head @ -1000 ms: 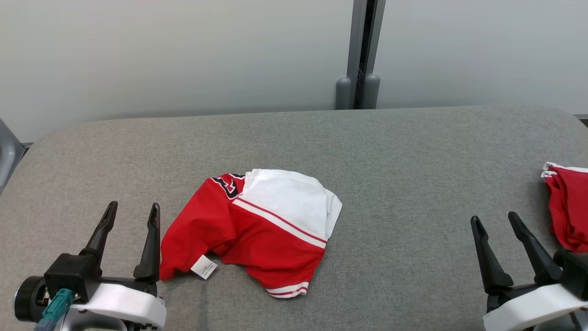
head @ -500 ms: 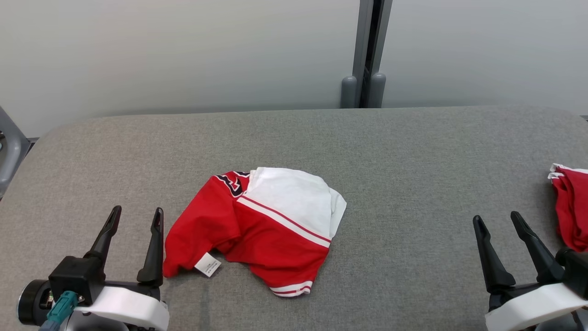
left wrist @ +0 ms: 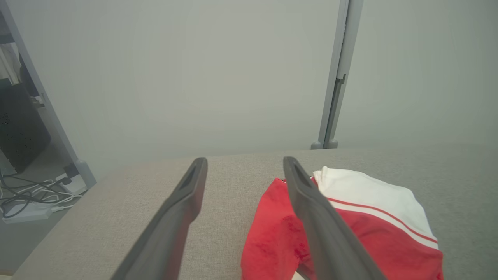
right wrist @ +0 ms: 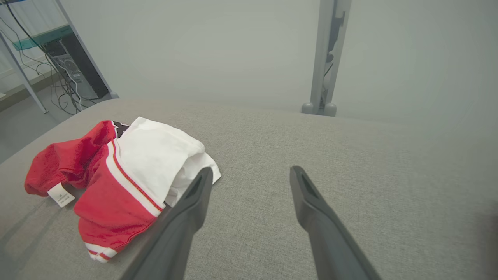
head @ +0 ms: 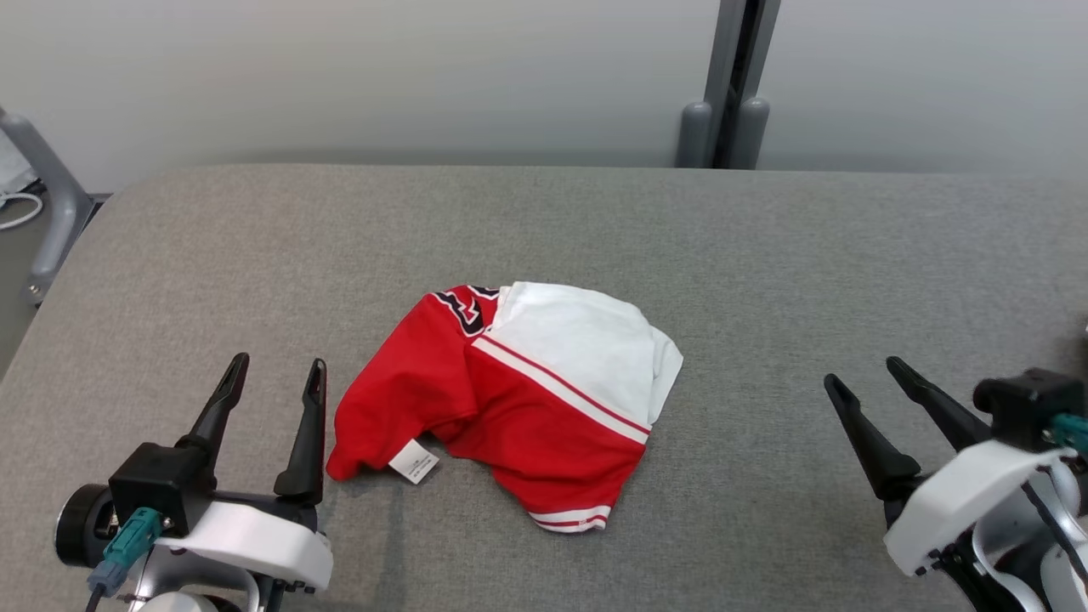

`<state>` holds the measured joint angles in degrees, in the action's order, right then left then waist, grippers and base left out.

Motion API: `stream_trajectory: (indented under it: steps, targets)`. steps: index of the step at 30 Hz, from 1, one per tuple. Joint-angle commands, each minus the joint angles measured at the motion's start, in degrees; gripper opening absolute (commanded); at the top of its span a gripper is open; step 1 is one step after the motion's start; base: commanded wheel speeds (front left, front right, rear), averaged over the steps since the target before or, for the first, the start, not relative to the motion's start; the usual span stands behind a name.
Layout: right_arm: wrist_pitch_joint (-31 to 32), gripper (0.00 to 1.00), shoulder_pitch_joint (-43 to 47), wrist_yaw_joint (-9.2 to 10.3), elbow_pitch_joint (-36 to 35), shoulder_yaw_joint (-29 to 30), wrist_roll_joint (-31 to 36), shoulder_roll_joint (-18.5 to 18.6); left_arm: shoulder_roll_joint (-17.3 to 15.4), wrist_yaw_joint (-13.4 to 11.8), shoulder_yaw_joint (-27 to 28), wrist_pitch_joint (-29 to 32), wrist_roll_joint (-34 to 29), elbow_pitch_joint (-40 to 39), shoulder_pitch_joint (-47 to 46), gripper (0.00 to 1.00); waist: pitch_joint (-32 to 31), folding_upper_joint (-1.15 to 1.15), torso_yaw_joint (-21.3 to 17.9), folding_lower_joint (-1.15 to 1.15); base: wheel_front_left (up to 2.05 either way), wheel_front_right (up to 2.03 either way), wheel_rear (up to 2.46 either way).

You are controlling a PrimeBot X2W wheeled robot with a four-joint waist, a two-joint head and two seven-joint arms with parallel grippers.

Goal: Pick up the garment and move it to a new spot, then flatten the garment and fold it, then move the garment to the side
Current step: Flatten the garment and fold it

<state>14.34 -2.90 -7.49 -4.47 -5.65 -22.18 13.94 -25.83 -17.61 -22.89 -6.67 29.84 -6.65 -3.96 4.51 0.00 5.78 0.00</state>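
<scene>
Lying centrally, the red-and-white jersey [head: 510, 399] is pointed hem-first at the table's [head: 765, 255] near edge; left gripper [head: 279, 361], right gripper [head: 863, 371]: spread wide, empty.

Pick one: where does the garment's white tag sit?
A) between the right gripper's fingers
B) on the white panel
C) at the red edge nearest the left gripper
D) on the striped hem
C: the tag lies at the red edge of the garment, on the side by the open left gripper.

Left pincer [head: 276, 378] raised, fingers spread, empty; right pincer [head: 867, 378] likewise.
</scene>
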Motion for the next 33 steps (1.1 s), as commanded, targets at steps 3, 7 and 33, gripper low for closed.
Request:
stream_trajectory:
  steps: [3,7,33]
  targets:
    - [2.0,1.0,-4.8,-0.01,2.1,-4.4,-3.5,3.5,0.8,0.5,-0.3,-0.8,-0.2,0.3,-2.1,1.0,3.3,0.0,2.9,0.0,0.0,0.0,0.0]
    - [2.6,1.0,-11.0,-0.01,5.8,-10.7,-8.1,7.3,2.0,1.3,-1.0,-1.7,-0.4,1.2,-4.1,1.0,6.0,0.0,5.3,0.0,0.0,0.0,0.0]
    - [-9.9,0.0,-33.5,-0.01,20.9,-37.1,-26.2,12.5,6.4,5.0,-2.3,-6.7,0.7,9.3,-10.6,1.0,12.4,0.0,10.0,0.0,0.0,0.0,0.0]
